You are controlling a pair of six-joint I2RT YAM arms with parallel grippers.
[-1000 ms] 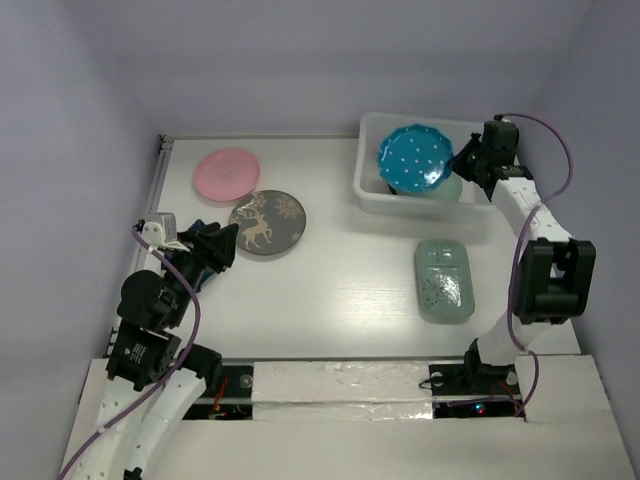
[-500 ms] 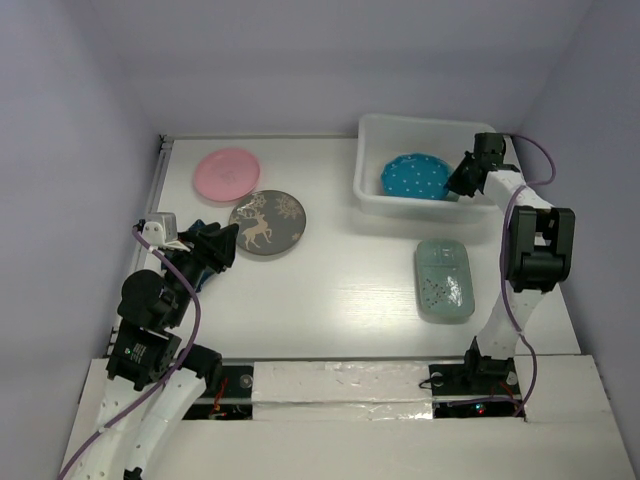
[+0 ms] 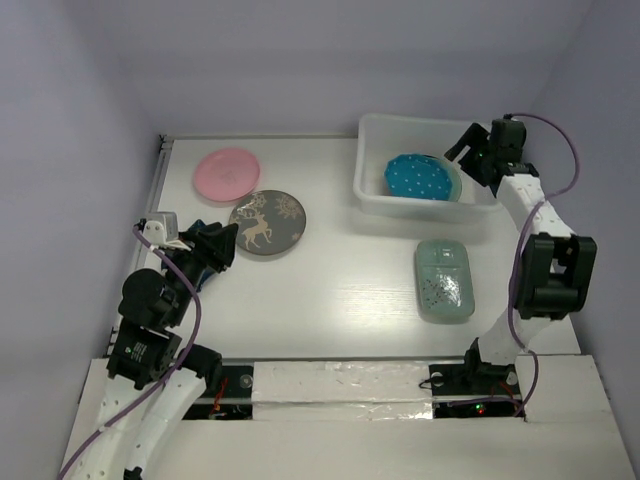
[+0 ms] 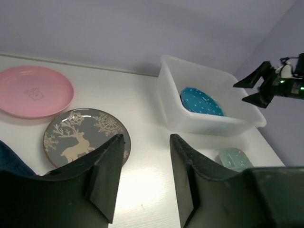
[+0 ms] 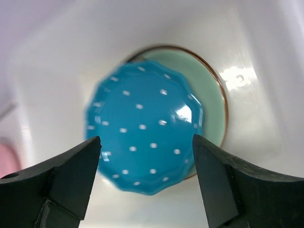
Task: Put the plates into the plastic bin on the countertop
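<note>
Plates in the plastic bin (image 3: 405, 124) right now: two that I can make out. The blue scalloped plate (image 5: 145, 130) with the white dots lies flat on top of a pale green round plate (image 5: 211, 102) with a brownish rim, and the green one peeks out along one side. The bin stands at the far right of the white counter (image 3: 340, 290).

The right tool (image 3: 468, 158) hangs over the bin's right end, fingers spread wide with nothing between them. In the right wrist view it looks straight down at the blue plate and is clear of it, with one finger at each side of the frame.

The left tool (image 4: 144, 142) is over on the near left. It's parted to a middling width, gripping nothing, and pointing toward the dark grey deer plate (image 3: 266, 222). It's high above the counter, well clear of that plate.

Four plates are out on the counter, counting the dark blue one under the left tool. The deer plate is one. The pink round plate (image 3: 227, 173) is just beyond it, rims very close together. The pale green rectangular plate (image 3: 444, 280) lies on its own in front of the bin, apart from it. A metal strip (image 3: 159, 190) runs along the counter's left edge.
</note>
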